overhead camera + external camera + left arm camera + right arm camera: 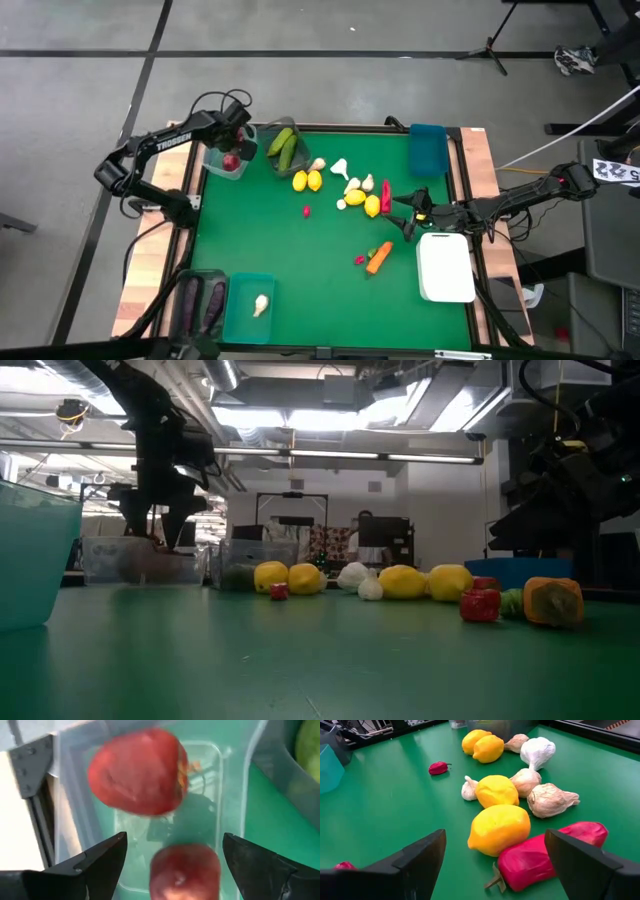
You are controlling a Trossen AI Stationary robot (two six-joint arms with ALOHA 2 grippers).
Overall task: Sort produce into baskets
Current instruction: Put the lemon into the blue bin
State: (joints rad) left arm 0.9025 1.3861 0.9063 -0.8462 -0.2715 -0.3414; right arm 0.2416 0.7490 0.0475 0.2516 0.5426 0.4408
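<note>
The left gripper (172, 857), fingers spread, hangs over the clear tub (226, 162) at 10 o'clock on the table; it looks to have released one red fruit (137, 772) above a second (184, 872), so two there. The right gripper (495, 862), fingers spread and empty, faces the centre pile: four lemons (499, 828), about five garlic bulbs (551, 799), one red pepper (547, 854)

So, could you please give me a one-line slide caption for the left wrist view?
Open left gripper above the clear tub, with two red round fruits between its fingers and the tub floor.
</note>
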